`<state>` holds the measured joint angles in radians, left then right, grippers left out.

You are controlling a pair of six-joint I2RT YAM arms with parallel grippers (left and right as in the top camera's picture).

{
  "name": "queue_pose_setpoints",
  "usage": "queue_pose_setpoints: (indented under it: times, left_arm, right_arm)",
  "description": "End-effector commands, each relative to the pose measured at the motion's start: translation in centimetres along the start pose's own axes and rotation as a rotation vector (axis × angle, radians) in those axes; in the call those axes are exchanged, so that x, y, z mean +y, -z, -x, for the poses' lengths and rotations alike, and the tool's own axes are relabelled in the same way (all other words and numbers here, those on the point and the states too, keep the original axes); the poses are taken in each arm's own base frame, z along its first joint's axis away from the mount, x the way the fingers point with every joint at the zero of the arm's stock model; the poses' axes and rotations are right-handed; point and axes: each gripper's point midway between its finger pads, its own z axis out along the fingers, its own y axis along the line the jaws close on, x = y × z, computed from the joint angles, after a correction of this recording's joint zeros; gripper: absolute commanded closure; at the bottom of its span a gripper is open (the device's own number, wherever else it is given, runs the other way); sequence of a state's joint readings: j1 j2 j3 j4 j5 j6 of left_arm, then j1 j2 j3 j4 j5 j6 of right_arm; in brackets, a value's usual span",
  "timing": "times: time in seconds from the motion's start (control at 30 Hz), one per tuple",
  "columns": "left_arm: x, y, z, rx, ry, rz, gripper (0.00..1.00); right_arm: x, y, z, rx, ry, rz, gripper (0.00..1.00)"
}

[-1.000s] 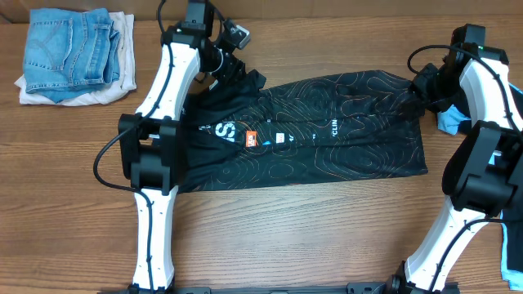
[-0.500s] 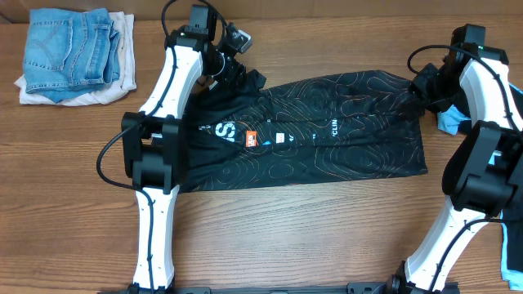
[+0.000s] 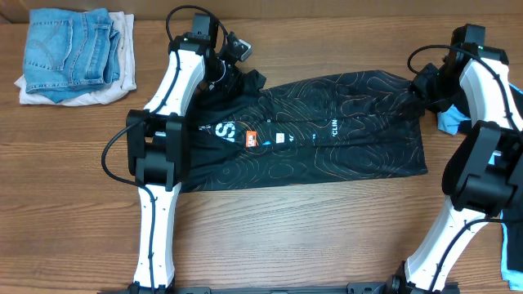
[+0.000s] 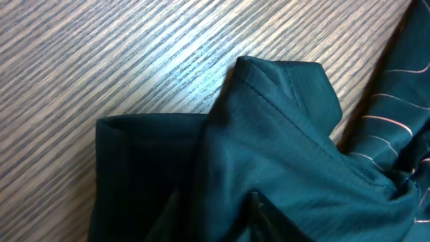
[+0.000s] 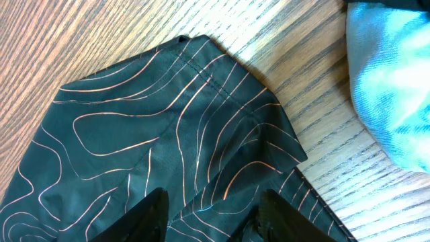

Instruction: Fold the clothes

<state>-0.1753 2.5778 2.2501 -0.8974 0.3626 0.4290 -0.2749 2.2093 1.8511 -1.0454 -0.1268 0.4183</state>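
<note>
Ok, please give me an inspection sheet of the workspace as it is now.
Surface: wooden table, no stains seen.
Job's things: black jersey laid out mid-table; light-blue garment at right edge, partly hidden.
Clutter: folded jeans on white cloth, far left corner.
Grippers: left fingers at jersey's far left corner, state unclear; right fingers apart over its far right corner.
Cables: black loop over table, left side.
Surroundings: nothing seen.
</note>
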Motion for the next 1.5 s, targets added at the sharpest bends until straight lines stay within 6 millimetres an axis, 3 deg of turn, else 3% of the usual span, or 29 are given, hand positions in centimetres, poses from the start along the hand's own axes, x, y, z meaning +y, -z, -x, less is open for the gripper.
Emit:
queue_pose_setpoints:
  times: [0.0, 0.27, 0.63, 0.93, 1.27, 1.47]
  left_arm:
    - [0.2, -0.6, -0.4, 0.011, -0.012, -0.001, 0.74]
    - [0.4, 1.5, 2.0, -0.043, -0.030, 0.024, 0.96]
    - [-0.6, 4.6, 2.6, -0.011, 0.011, 0.009, 0.96]
    - [-3.2, 7.9, 0.5, 0.116, 0.123, -0.045, 0.96]
    - [-5.8, 9.2, -4.0, 0.323, 0.307, -0.111, 0.96]
    - [-7.5, 9.5, -5.6, 0.410, 0.363, -0.144, 0.96]
  right_arm:
    - [0.9, 2.1, 0.8, -0.051, 0.013, 0.034, 0.52]
    - [0.9, 2.0, 0.8, -0.050, 0.013, 0.034, 0.57]
    - [0.8, 2.1, 0.7, -0.044, 0.012, 0.030, 0.58]
    - [0.8, 2.0, 0.6, -0.044, 0.011, 0.030, 0.58]
    - [1.0, 2.0, 0.4, -0.034, 0.007, 0.039, 0.58]
    - [1.0, 2.0, 0.2, -0.024, 0.006, 0.043, 0.59]
